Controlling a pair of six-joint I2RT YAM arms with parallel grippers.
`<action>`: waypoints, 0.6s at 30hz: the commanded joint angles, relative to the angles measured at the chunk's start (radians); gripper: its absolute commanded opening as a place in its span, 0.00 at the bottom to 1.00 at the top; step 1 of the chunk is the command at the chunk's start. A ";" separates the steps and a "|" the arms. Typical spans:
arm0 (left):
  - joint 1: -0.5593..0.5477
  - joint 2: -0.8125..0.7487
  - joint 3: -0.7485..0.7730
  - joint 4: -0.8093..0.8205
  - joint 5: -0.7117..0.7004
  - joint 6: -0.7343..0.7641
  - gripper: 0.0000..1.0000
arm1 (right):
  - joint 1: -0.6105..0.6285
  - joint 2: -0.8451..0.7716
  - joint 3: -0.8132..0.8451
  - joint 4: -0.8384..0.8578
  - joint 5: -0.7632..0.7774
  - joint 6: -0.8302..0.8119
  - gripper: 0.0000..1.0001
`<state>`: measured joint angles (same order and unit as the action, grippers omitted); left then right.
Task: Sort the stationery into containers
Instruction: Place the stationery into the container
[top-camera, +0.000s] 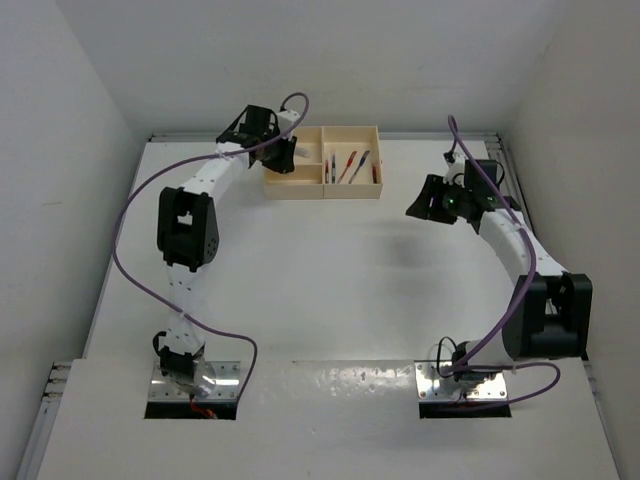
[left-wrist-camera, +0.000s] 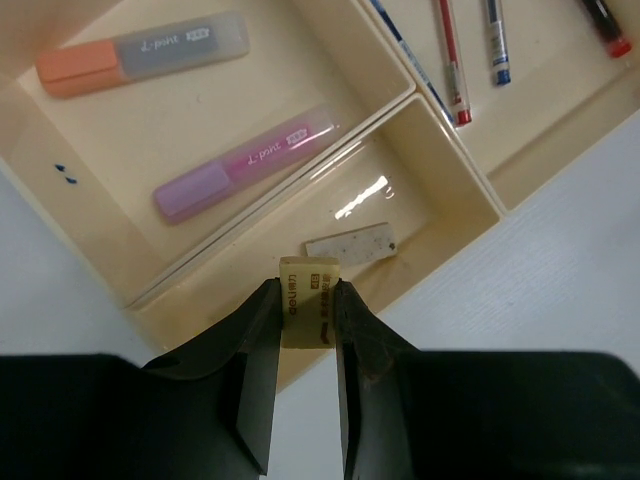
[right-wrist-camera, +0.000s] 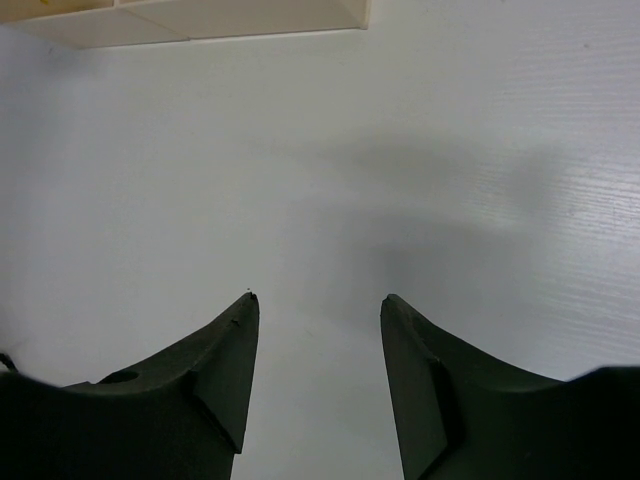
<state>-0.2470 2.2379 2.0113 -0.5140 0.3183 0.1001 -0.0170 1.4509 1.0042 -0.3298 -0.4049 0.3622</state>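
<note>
My left gripper (left-wrist-camera: 306, 288) is clenched on a tan eraser (left-wrist-camera: 310, 305) above the near wall of the tray (left-wrist-camera: 462, 160). It likely belongs with the grey eraser (left-wrist-camera: 350, 245) lying just beyond the fingertips. My right gripper (right-wrist-camera: 320, 297) is spread and holds nothing.

Robot lab (white-walled table (top-camera: 330, 270))

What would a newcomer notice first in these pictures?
The left tool pinches a small tan eraser over the rim of the cream tray, by the small compartment where a grey-white eraser lies. An orange highlighter and a pink highlighter lie in the next compartment. The right tool hangs open over the white table.
</note>
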 joint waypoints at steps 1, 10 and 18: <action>0.002 0.009 -0.006 0.023 0.004 -0.004 0.18 | 0.005 0.009 0.024 0.021 -0.012 -0.011 0.51; 0.006 0.037 0.032 0.037 -0.022 0.006 0.53 | 0.008 0.040 0.048 -0.009 -0.028 -0.025 0.64; 0.038 -0.119 0.124 -0.050 -0.030 -0.010 1.00 | -0.014 0.043 0.183 -0.061 0.023 -0.097 0.74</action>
<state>-0.2352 2.2646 2.0727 -0.5404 0.2913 0.0959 -0.0189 1.4990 1.0740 -0.3965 -0.3996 0.3195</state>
